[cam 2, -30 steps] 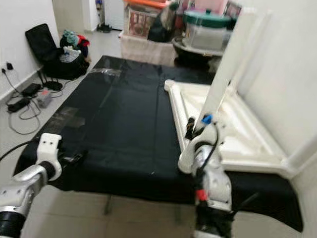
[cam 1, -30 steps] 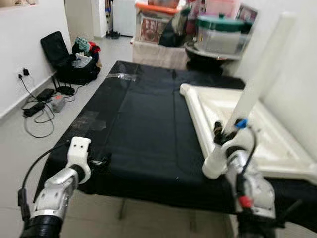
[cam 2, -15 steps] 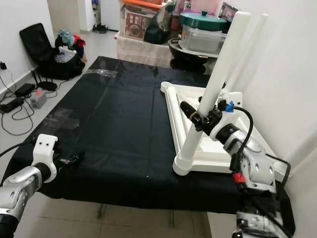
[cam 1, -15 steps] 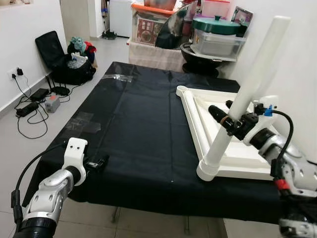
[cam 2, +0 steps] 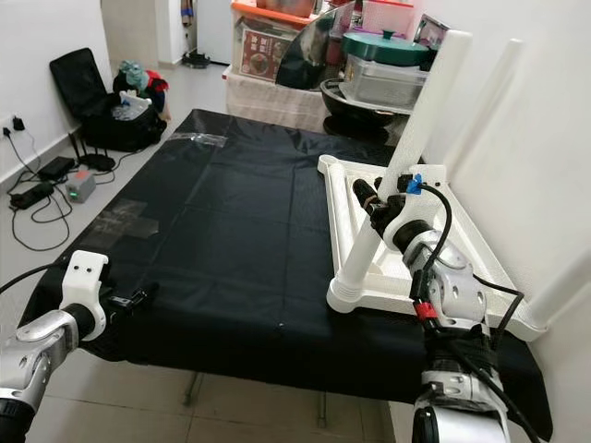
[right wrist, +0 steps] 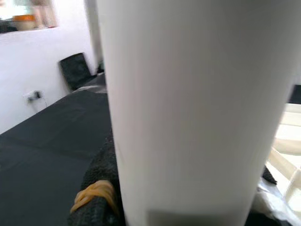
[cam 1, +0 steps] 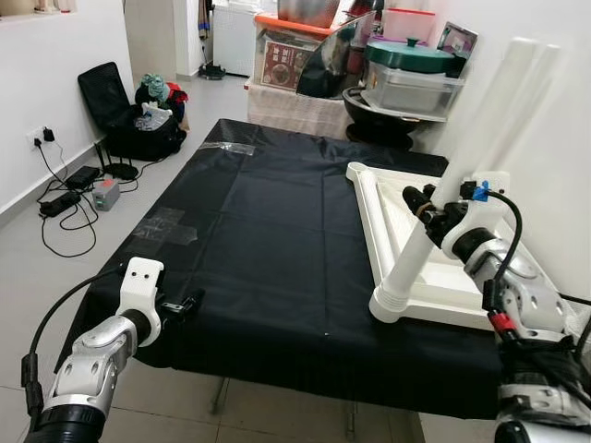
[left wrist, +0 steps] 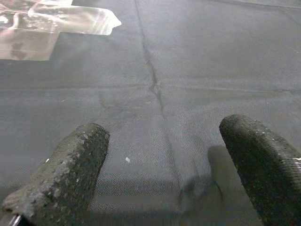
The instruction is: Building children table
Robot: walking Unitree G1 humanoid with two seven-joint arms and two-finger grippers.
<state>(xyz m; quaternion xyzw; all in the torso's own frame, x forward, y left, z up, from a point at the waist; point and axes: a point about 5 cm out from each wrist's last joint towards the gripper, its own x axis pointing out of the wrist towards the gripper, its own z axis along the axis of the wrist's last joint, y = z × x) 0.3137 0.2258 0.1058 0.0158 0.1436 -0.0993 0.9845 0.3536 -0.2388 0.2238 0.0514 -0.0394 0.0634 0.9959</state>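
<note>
Care matters now: with the right hand (cam 1: 427, 210) clamped on the white leg (cam 1: 443, 198) standing in the near corner socket of the upturned children's table (cam 2: 462, 242), keep it straight, while the left hand (cam 1: 175, 305) rests spread on the black tabletop (cam 1: 268, 231).

White plastic children's tabletop (cam 1: 443, 277), inverted, lying flat on the black-covered desk (cam 1: 259, 240) toward its right edge. One white cylindrical leg (cam 1: 462, 180) stands in the tabletop's near-left corner socket, tilted up and to the right.
</note>
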